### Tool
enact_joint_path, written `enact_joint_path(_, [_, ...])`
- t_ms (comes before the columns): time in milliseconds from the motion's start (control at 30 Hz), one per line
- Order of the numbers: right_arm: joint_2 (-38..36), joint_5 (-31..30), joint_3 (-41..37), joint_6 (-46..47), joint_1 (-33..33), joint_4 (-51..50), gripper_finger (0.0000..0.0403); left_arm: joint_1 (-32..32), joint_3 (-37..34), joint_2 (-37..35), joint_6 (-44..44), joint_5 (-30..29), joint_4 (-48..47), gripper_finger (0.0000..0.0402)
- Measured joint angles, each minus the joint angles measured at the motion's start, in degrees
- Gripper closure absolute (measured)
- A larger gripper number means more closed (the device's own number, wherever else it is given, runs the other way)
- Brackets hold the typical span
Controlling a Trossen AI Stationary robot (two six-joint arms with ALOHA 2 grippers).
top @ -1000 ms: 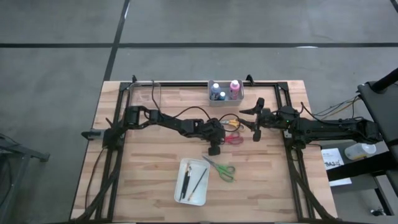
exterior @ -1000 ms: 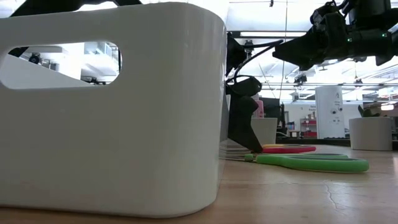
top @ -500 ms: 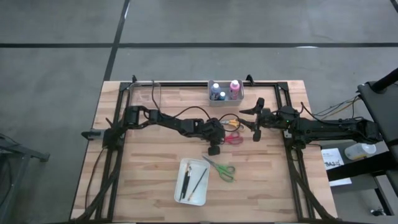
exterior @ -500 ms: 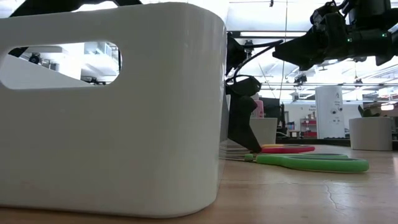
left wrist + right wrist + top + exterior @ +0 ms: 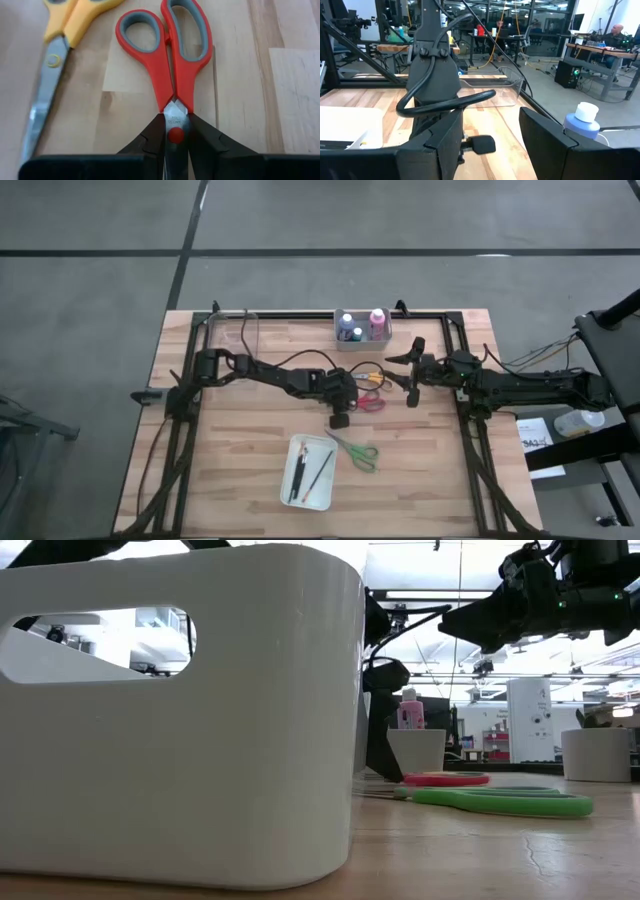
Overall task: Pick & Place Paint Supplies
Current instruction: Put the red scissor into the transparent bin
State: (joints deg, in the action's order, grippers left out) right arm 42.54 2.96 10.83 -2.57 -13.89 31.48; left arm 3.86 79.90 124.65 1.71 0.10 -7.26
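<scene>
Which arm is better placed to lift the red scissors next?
Left. The left gripper is already clamped on the red scissors at their pivot. The right gripper hovers open off to the side, holding nothing.

Bare wooden surface (image 5: 230, 470) is lying open left of the white rectangular tray (image 5: 309, 472). At mid-table, the orange-handled scissors (image 5: 372, 376), red-handled scissors (image 5: 373, 402) and both dark arms are crowding the passage; green-handled scissors (image 5: 358, 451) are lying just beside the tray, and the grey bottle bin (image 5: 362, 330) is standing at the far edge.
</scene>
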Motion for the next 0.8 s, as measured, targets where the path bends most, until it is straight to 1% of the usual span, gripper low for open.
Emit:
enact_joint_path(300, [0.02,0.00,0.00,0.00,0.00,0.04,0.0209,0.00,0.09,-1.48,-0.06,-0.50,-0.89,0.0338])
enact_joint_path(533, [0.00,0.00,-0.01,0.00,0.00,0.04,0.0209,0.00,0.20,-4.54,-0.77,-0.93,-2.97,0.0338])
enact_joint_path(800, [0.00,0.00,0.00,0.00,0.00,0.07,0.0209,-0.13,0.24,-10.17,-8.61,-6.75,-8.99,0.0338])
